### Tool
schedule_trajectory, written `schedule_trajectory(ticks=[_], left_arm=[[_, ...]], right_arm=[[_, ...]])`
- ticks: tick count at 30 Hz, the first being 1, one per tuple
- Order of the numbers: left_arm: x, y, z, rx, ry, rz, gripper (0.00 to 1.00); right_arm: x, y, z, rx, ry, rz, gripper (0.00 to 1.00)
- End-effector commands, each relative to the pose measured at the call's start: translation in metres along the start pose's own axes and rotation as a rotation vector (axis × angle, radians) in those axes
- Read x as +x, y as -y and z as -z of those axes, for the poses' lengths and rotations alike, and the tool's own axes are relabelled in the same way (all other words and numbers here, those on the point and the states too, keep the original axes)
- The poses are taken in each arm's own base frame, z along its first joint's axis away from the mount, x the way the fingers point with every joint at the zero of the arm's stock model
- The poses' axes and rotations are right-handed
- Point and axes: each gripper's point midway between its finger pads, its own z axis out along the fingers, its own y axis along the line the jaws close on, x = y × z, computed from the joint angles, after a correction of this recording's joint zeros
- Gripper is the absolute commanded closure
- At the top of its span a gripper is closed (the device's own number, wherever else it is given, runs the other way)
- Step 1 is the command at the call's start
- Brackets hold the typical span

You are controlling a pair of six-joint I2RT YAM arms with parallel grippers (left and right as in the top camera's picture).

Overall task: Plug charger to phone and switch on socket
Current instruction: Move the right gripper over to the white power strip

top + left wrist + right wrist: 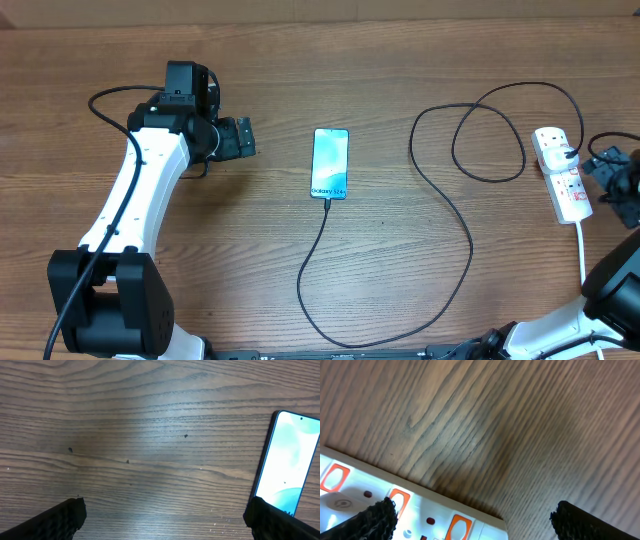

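Note:
The phone [330, 163] lies face up mid-table, its light blue screen lit. The black charger cable [455, 210] runs from the phone's near end, loops across the table and ends in a plug in the white socket strip [560, 172] at the right. My left gripper [243, 138] is open and empty, left of the phone; the phone's edge shows in the left wrist view [287, 460]. My right gripper [612, 180] is open at the strip's right side. In the right wrist view the strip [420, 505] with orange-red switches lies under the open jaws [472, 520].
The strip's white cord [583, 255] runs toward the front edge beside my right arm's base. My left arm's black cable [115, 98] arcs at the far left. Bare wooden table [400, 60] lies behind the phone.

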Motion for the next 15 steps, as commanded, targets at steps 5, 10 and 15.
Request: schedule_trajectory(ticks=[5,10,15], left_arm=[[-0.002,-0.001,0.002,-0.007,0.009,-0.016,0.00],[-0.002,-0.001,0.002,-0.007,0.009,-0.016,0.00],[-0.002,-0.001,0.002,-0.007,0.009,-0.016,0.01]], right_arm=[[0.003,-0.003,-0.011,-0.027,0.015,0.018,0.00],[0.004,-0.004,-0.017,-0.035,0.034,0.016,0.00],[0.003,-0.005,-0.017,-0.040,0.039,0.016,0.00]])
